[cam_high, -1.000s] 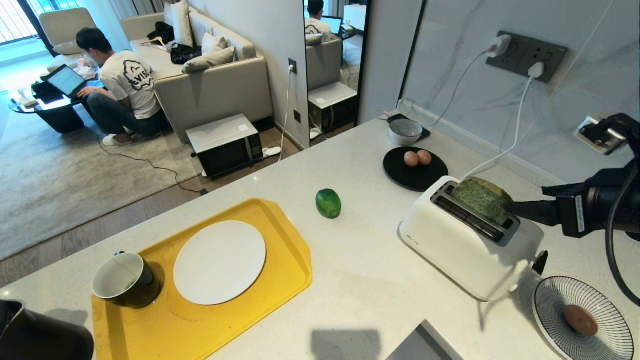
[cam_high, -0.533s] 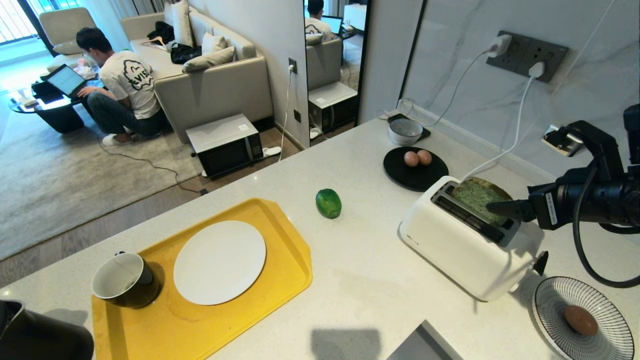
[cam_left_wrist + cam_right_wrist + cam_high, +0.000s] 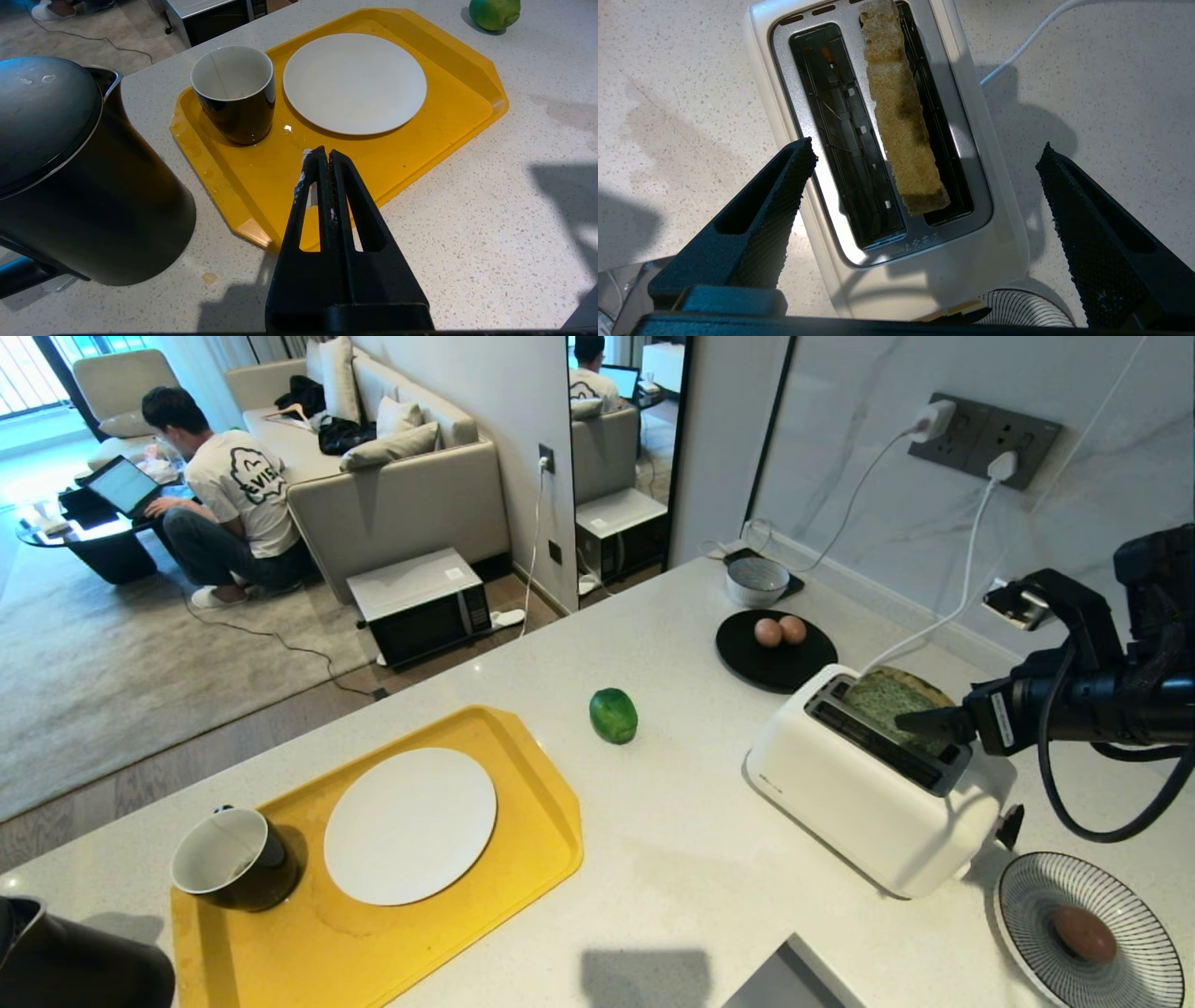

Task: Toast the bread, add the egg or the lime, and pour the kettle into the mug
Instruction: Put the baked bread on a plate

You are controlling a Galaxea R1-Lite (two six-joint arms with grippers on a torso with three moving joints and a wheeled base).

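The bread stands on edge in the far slot of the white toaster, its brown crust poking out. My right gripper hovers open just above it, jaws wide on either side of the toaster, touching nothing; one finger shows in the head view. The lime lies mid-counter. Two eggs sit on a black plate. The mug stands on the yellow tray, with the kettle beside it. My left gripper hangs shut over the tray's near edge.
A white plate lies on the tray. A striped plate with a brown egg sits right of the toaster. The toaster's white cord runs to wall sockets. A small bowl stands at the back. A person sits on the floor beyond.
The right arm has swung left and tipped down over the toaster, and its jaws have spread a little wider. The bread stays in the slot. The left arm has not moved.
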